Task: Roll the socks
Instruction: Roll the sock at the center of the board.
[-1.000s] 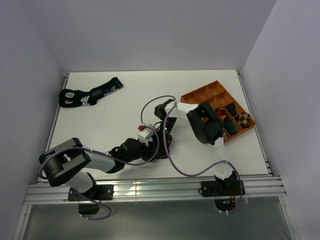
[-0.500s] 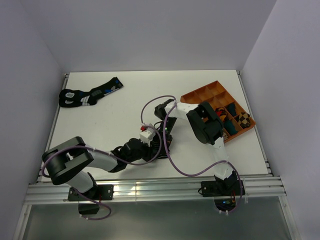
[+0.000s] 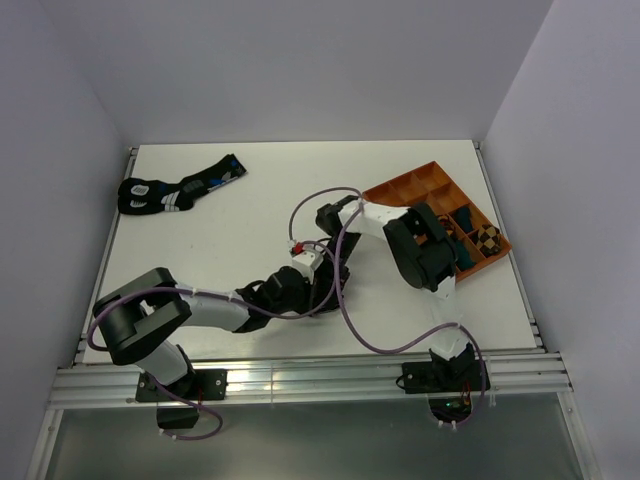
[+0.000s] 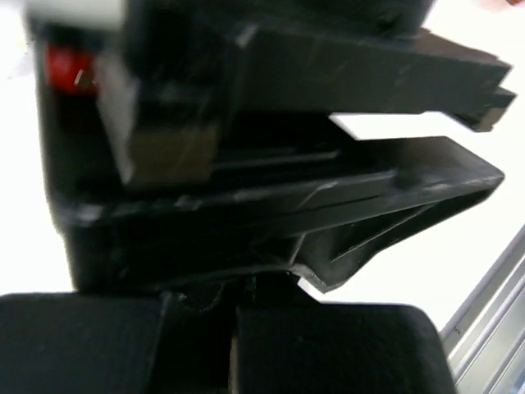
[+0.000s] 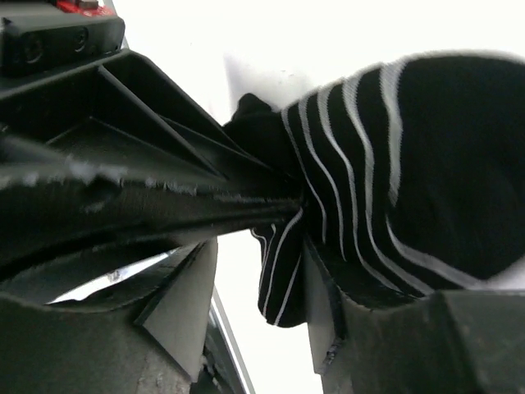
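A black sock with thin white stripes point(image 5: 426, 180) fills the right of the right wrist view, bunched into a roll. The black fingers point(image 5: 164, 189) of my left gripper come in from the left and pinch the sock's edge. My right gripper point(image 5: 254, 328) stands open, and a loose flap of the sock hangs between its fingers. From above, both grippers meet at the table's middle, the left gripper point(image 3: 322, 285) just in front of the right gripper point(image 3: 335, 250), and they hide the sock. In the left wrist view the left gripper point(image 4: 234, 353) is shut, its pads together.
An orange compartment tray point(image 3: 420, 185) stands at the right, with a brown-checked bundle point(image 3: 487, 238) in one cell. Black socks with blue and white marks point(image 3: 175, 190) lie at the back left. A metal rail point(image 3: 300, 375) runs along the near edge.
My left gripper has slid right and closed on the striped sock. My right gripper has opened and let go of it.
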